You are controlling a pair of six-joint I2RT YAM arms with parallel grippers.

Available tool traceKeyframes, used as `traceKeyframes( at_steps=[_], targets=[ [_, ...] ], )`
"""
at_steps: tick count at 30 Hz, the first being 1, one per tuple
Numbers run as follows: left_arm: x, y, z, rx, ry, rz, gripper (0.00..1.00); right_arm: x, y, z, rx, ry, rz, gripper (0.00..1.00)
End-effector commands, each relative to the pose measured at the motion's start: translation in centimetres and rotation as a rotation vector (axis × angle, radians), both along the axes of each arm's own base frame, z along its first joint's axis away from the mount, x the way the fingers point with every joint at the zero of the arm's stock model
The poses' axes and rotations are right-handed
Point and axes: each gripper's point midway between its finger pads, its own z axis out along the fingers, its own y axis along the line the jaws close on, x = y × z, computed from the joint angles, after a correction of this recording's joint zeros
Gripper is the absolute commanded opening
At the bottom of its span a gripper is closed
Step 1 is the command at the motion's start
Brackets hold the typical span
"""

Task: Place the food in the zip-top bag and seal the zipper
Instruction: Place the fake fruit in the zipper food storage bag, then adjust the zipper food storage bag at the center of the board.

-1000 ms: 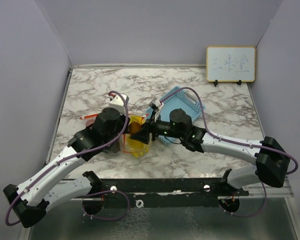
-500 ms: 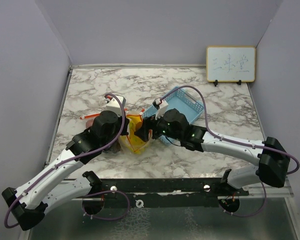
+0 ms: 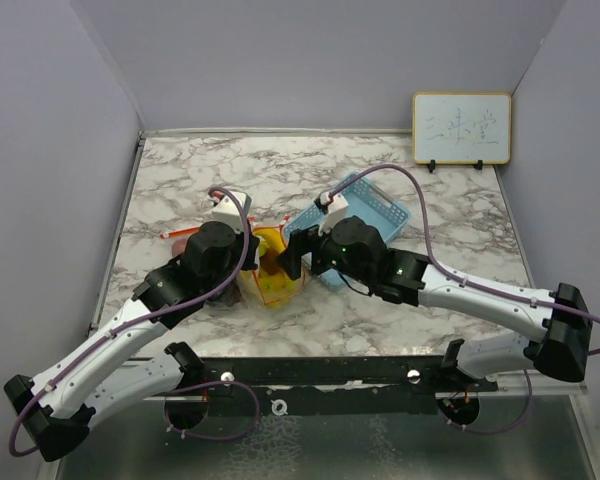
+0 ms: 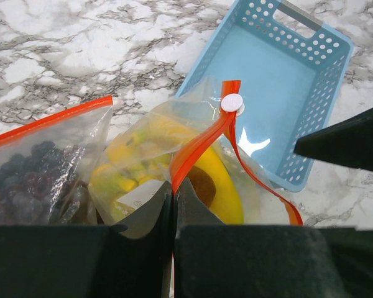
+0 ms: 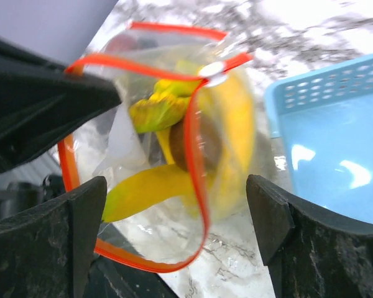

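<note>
The clear zip-top bag [image 3: 270, 272] with an orange-red zipper [image 4: 202, 144] lies between my arms. Yellow bananas [image 4: 222, 186] fill its middle and dark purple grapes [image 4: 26, 180] show through a separate bag to its left. A white slider [image 4: 231, 103] sits on the zipper near the basket. My left gripper [image 4: 174, 187] is shut on the zipper edge at the bag's near rim. My right gripper [image 5: 177, 198] is open wide and faces the bag's mouth, with the zipper loop [image 5: 198, 149] and the bananas [image 5: 150, 186] between its fingers, apart from both. The small red fruit and the magenta vegetable cannot be made out.
An empty blue mesh basket [image 3: 365, 215] lies right behind my right gripper, touching the bag's far side [image 4: 280, 81]. A small whiteboard [image 3: 461, 128] stands at the back right. Purple walls close in the marble table [image 3: 280, 165] on three sides.
My right gripper has opened wide and moved a little to the right, still facing the bag's mouth. The left gripper keeps its hold on the zipper edge and has hardly moved.
</note>
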Motion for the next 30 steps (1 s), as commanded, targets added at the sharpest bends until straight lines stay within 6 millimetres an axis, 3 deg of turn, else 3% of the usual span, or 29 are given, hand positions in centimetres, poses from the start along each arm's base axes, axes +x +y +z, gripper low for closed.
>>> traceKeyframes(
  at_steps=[1,4,7,13,19,21,28,30],
  targets=[
    [0.0,0.1,0.5,-0.037,-0.026,0.01,0.0,2.8,-2.9,3.6,0.05,-0.021,-0.267,0.9],
    [-0.2,-0.2,0.2,-0.052,-0.017,0.001,0.0,4.2,-2.9,3.9,0.053,0.004,-0.371,0.92],
    [-0.2,-0.7,0.0,-0.069,-0.012,-0.015,0.0,5.0,-0.8,4.7,0.078,0.007,-0.361,0.91],
    [-0.3,-1.6,0.0,-0.095,-0.01,-0.046,0.0,6.6,1.7,2.3,0.037,0.056,-0.398,0.87],
    [-0.5,-1.7,-0.1,-0.104,-0.01,-0.059,0.0,7.5,1.8,0.9,0.015,0.051,-0.451,0.8],
    [-0.5,-1.7,-0.3,-0.105,-0.009,-0.06,0.0,7.6,2.0,0.8,0.016,0.05,-0.452,0.71],
    [-0.6,-1.8,-0.5,-0.108,-0.006,-0.067,0.0,7.3,2.6,1.6,0.033,0.027,-0.393,0.06],
    [-0.7,-1.8,-0.1,-0.107,-0.014,-0.071,0.0,7.2,2.5,2.2,0.039,0.008,-0.379,0.03]
  ],
)
